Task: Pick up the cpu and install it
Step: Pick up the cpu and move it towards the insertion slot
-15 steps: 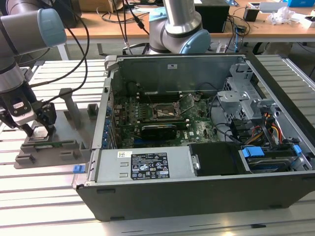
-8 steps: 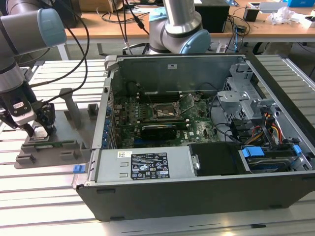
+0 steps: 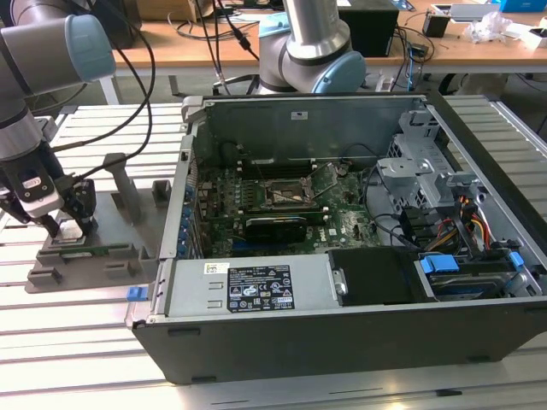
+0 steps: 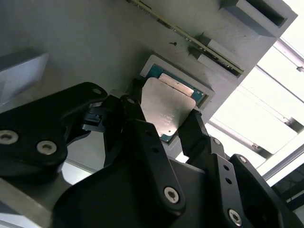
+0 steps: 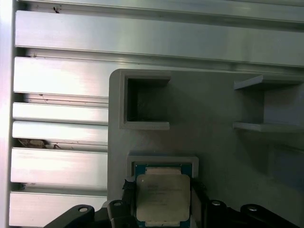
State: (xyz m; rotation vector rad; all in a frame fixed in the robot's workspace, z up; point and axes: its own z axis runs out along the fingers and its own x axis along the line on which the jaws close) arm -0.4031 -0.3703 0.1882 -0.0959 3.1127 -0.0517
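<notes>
The cpu [image 5: 163, 197], a flat square chip with a dull silver top and a thin green rim, lies in a shallow square recess of the grey fixture plate [image 5: 213, 142]. My gripper [image 5: 163, 209] reaches down onto it, one black finger [image 4: 134, 111] against one edge and the other against the opposite edge, so it is shut on the cpu [image 4: 168, 109]. In the exterior view the gripper [image 3: 68, 229] stands over the fixture plate [image 3: 115, 256] at the exterior view's left. The motherboard's open socket [image 3: 286, 193] sits inside the computer case [image 3: 342, 282].
Upright posts [image 3: 128, 192] and raised blocks stand on the fixture plate close to the gripper. The open case has tall metal walls, a drive cage [image 3: 410, 175] and cable bundles [image 3: 466, 226]. A second arm's base [image 3: 308, 51] stands behind the case. Slatted aluminium table [image 5: 57, 90] surrounds everything.
</notes>
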